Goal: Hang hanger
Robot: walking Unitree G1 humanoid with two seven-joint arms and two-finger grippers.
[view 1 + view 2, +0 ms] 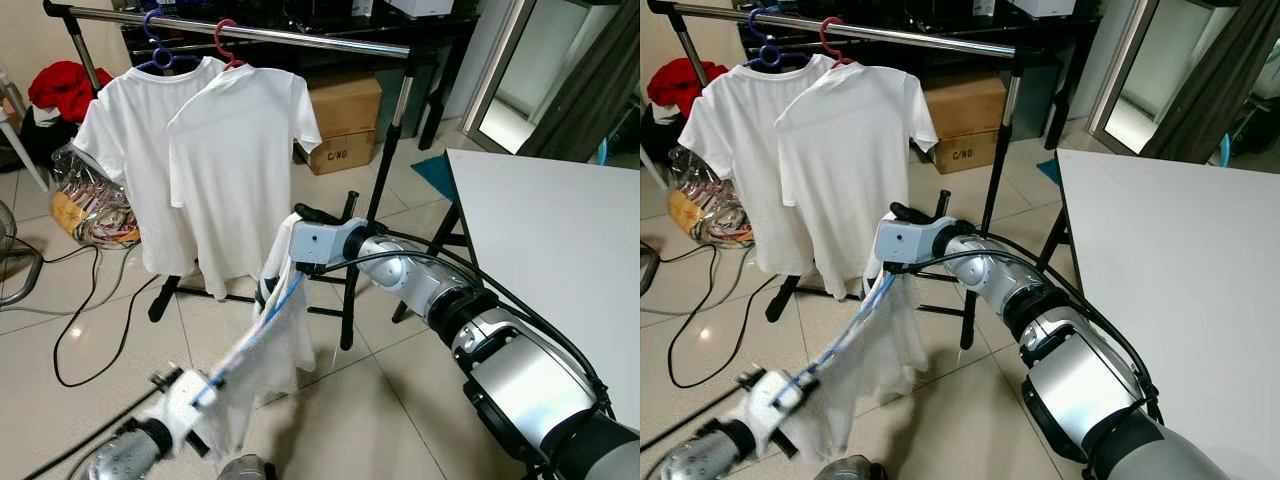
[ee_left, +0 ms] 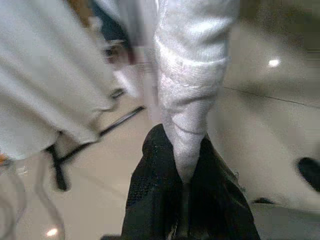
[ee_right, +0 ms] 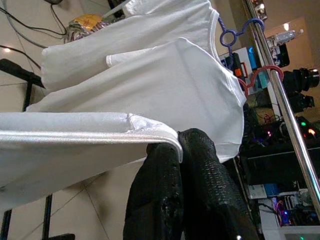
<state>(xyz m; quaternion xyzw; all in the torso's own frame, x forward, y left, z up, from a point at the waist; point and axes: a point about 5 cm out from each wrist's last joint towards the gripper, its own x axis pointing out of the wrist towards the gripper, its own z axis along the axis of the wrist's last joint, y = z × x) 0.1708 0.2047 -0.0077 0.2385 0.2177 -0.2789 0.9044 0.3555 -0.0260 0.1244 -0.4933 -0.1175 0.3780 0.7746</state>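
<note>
Black fingers [image 2: 187,200] on limp white shirt [image 1: 262,350]

— What's that it's carrying, low in the middle of the frame?

— A white T-shirt [image 1: 262,350] held between the two grippers, stretched out slantwise from lower left up toward the centre. The cloth sags in folds below the stretched edge.

— And the rail?

— The metal rail [image 1: 300,36] runs across the top of the frame. Two white shirts already hang there at upper left, one on a purple hanger [image 1: 160,45], one on a red hanger [image 1: 228,43], side by side and overlapping.
</note>
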